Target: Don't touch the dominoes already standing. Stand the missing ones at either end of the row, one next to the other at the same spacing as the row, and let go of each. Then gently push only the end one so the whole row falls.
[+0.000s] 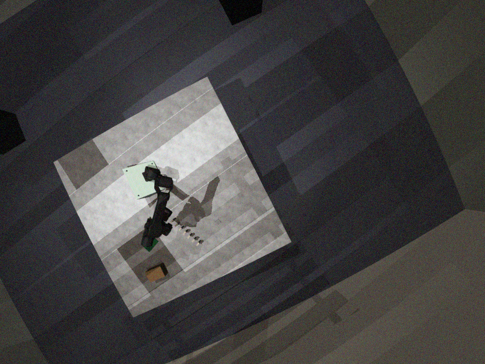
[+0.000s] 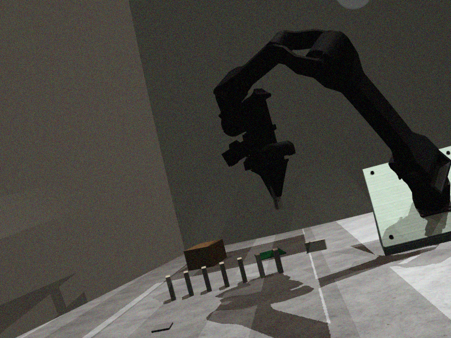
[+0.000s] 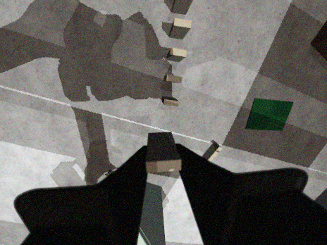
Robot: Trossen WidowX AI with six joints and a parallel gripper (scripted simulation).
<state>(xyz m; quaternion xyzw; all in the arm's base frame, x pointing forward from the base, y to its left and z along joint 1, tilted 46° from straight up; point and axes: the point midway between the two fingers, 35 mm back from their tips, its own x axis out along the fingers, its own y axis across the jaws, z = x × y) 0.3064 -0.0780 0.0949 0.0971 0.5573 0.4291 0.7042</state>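
Observation:
My gripper [image 2: 276,202] [image 3: 161,148] is shut on a dark domino with a tan end [image 3: 163,165] and holds it well above the table. Only a small tip of it shows below the fingers in the exterior view. Several dominoes stand upright in an evenly spaced row; the row's end nearest the robot base has this domino [image 2: 277,261] [image 3: 170,103], and the far end has this one [image 2: 170,288] [image 1: 200,241]. The held domino is high and off the base-side end of the row, not touching it. A loose domino [image 2: 316,246] [image 3: 212,151] lies on its side apart from the row.
A green square [image 3: 269,114] [image 1: 152,246] lies near the loose domino. A brown box [image 2: 205,254] [image 1: 156,273] stands beyond it. The pale base plate [image 1: 135,180] [image 2: 382,203] is under the arm. A thin dark angled piece [image 2: 162,328] lies in front of the row's far end.

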